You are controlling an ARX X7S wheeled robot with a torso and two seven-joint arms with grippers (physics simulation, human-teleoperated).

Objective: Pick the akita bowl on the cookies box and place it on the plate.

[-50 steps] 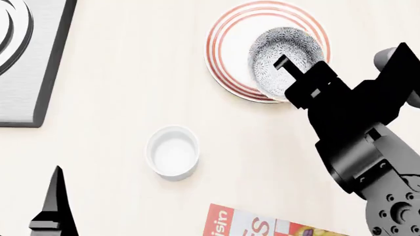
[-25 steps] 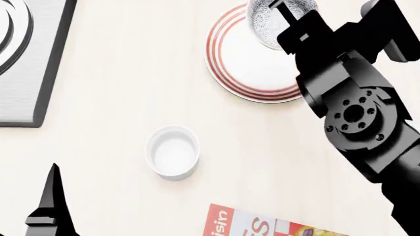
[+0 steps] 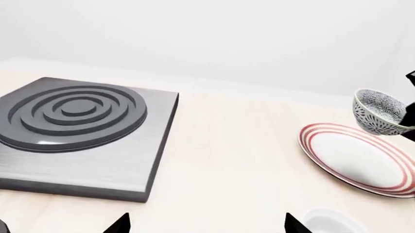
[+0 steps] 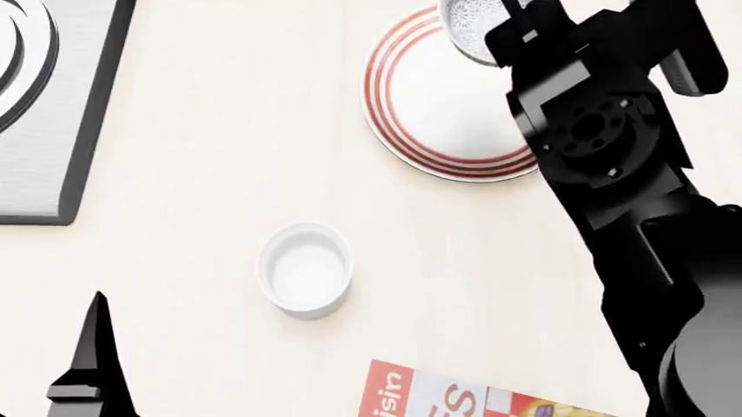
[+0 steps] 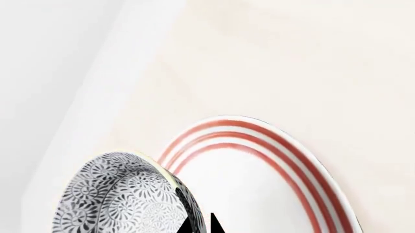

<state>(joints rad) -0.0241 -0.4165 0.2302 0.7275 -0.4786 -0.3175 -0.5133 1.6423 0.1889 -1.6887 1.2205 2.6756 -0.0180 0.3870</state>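
The speckled grey-and-white akita bowl [image 4: 467, 24] hangs in the air above the far rim of the plate [image 4: 440, 109], tilted and not touching it. My right gripper [image 5: 202, 227] is shut on the bowl's rim, one fingertip inside and one outside. From the left wrist view the bowl [image 3: 379, 112] floats above the red-ringed plate [image 3: 360, 160]. Only a corner of the red cookies box [image 4: 464, 401] shows at the near edge, with nothing on that part. My left gripper [image 3: 206, 229] is open and empty, low over the table at the near left.
A small plain white cup [image 4: 305, 268] stands between the plate and the cookies box. A grey stove burner slab [image 4: 52, 130] lies at the far left. My right arm [image 4: 626, 200] covers the right side of the head view.
The right gripper lowered the bowl from higher over the plate's right part and carried it toward the plate's far rim. The left arm barely moved.
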